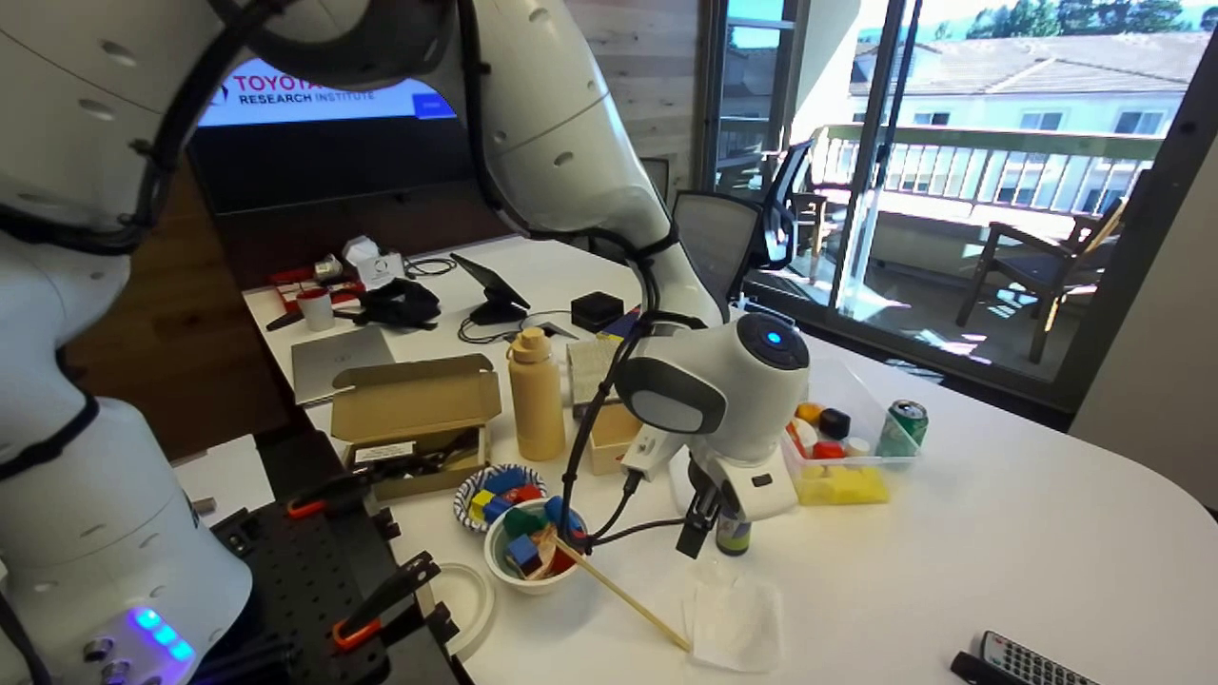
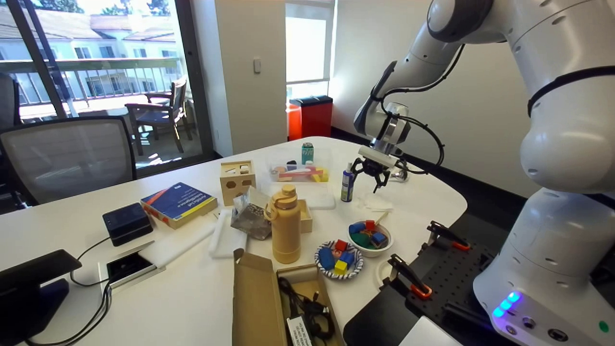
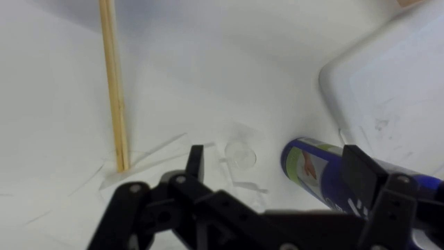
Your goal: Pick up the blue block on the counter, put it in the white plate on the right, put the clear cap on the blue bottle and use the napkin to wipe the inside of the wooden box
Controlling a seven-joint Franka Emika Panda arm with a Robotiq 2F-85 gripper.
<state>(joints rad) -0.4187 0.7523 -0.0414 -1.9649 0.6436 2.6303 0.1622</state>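
My gripper (image 3: 278, 158) is open and empty above the table; it also shows in both exterior views (image 1: 701, 533) (image 2: 366, 179). The clear cap (image 3: 241, 156) lies on the table, between the fingertips in the wrist view. The blue bottle (image 3: 317, 170) stands upright beside one finger, which hides its upper part there; it shows in both exterior views (image 1: 733, 537) (image 2: 347, 185). The napkin (image 1: 737, 623) lies flat near the bottle. A round shallow white plate (image 1: 486, 609) sits by the robot mount. Blue blocks lie in bowls; none shows loose. A shape-sorter wooden box (image 2: 234, 192) stands farther back.
Chopsticks (image 3: 113, 86) lean from a white bowl (image 1: 495, 561) of blocks. A patterned bowl (image 2: 358, 274) holds more. A white tray (image 3: 388, 80), clear bin (image 1: 861, 461), green can (image 1: 902, 428), yellow bottle (image 1: 538, 409), open wooden box (image 1: 609, 447) and remote (image 1: 1028, 661) stand around.
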